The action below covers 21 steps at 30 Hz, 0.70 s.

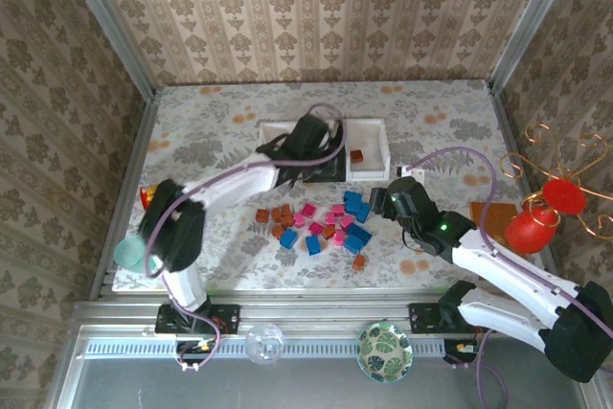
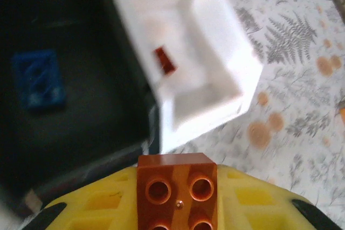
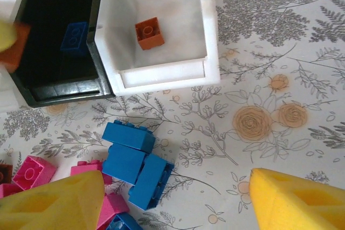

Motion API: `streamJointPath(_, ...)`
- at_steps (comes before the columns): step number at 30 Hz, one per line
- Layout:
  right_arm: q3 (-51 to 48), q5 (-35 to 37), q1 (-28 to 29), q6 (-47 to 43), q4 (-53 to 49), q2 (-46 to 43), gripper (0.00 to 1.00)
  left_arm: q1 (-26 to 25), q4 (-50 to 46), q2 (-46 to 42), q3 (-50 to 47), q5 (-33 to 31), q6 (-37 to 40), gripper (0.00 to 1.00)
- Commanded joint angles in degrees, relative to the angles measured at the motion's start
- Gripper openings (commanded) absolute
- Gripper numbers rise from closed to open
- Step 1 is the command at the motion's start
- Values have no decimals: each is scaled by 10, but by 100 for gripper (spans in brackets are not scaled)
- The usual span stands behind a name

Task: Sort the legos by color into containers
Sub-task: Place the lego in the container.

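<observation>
While its jaws pinch an orange-brown brick (image 2: 177, 179) over the black tray (image 3: 59, 92), the left gripper (image 2: 178, 208) looks due to shift toward three o'clock, to the right white tray (image 3: 161, 74) holding one orange brick (image 3: 149, 33). Three trays (image 1: 273, 131); one blue brick (image 3: 74, 36) sorted; roughly eighteen legos (image 1: 321, 225) wait at six o'clock on the table (image 3: 280, 52), the right gripper (image 3: 177, 200) above them, jaws spread.

There are no words, numbers or signs to read here. The bricks (image 1: 308, 210) are plain. The brown brick (image 2: 177, 187) seen up close has round bumps on top, but no letters that I can make out. The trays (image 1: 374, 141) have no labels. The table (image 1: 211, 131) has just flowers and leaves drawn on it.
</observation>
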Motion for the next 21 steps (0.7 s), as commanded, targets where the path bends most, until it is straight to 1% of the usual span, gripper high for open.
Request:
streamJointPath(1,-13,30,-3,17,-37,-19,73,-3,-36,88,125,38,35,27)
streamJointPath(4,-16,28,-3,19,-43,-23,73,-5,-59,156,221,40,40,27)
streamJointPath(7,-17,24,-3,20,-45,-27,73,-2,-85,208,292,32,43,29)
streamJointPath(9,-18,19,-3,20,-44,-31,73,2,-92,229,320,32,39,37)
streamJointPath(12,-20,4,-3,15,-39,-30,74,6,-95,241,344,34,34,52)
streamJointPath(14,-20,-10,-3,17,-37,-26,74,7,-97,234,354,33,35,61)
streamJointPath(17,-27,-33,-1,24,-28,-19,74,7,-90,202,342,31,39,67)
streamJointPath(19,-33,-55,3,25,-20,-15,74,7,-72,166,310,32,39,70)
streamJointPath(21,-37,-78,13,26,-14,-10,74,6,-33,110,243,35,36,73)
